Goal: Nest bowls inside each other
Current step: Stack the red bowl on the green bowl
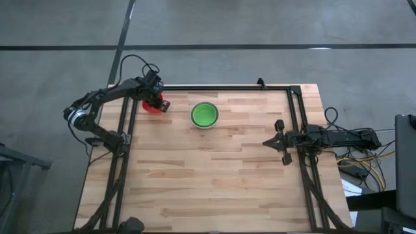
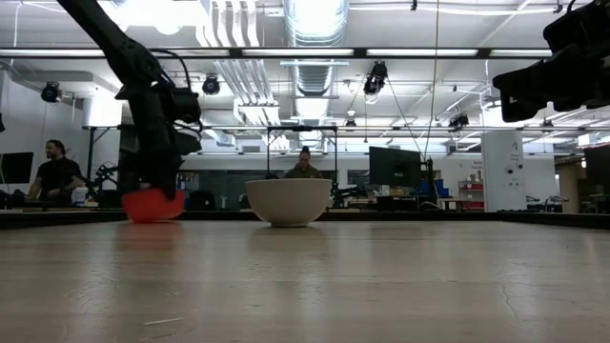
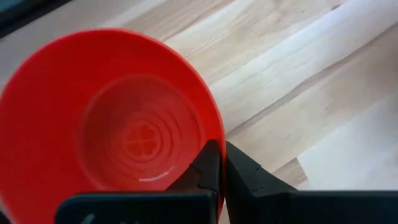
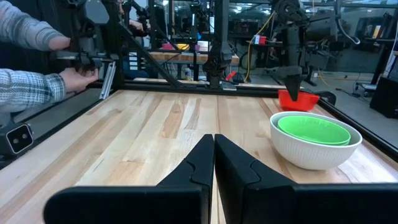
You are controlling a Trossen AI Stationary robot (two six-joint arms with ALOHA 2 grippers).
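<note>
A red bowl [image 1: 152,105] sits at the table's far left, with my left gripper [image 1: 158,101] shut on its rim. In the low view the red bowl [image 2: 152,205] shows below the dark left arm [image 2: 157,114]. A white-grey bowl [image 1: 204,115] stands upright on its base near the table's far middle, and a green bowl [image 4: 313,130] sits nested inside it. My right gripper [image 4: 214,163] is shut on nothing at the table's right edge, pointing level toward the left. My left gripper pinches the red bowl's rim [image 3: 219,142] on the side toward the white-grey bowl. One finger [image 3: 208,165] is inside the bowl and the other [image 3: 244,174] outside. The fingers come steeply from above. Whether the bowl's base is on the table, I cannot tell.
A black frame rail [image 1: 221,86] runs along the table's far edge, and others run down both sides. The wide near half of the wooden table [image 1: 208,188] is bare board. Beyond the table a person's hands [image 4: 74,78] work at another rig.
</note>
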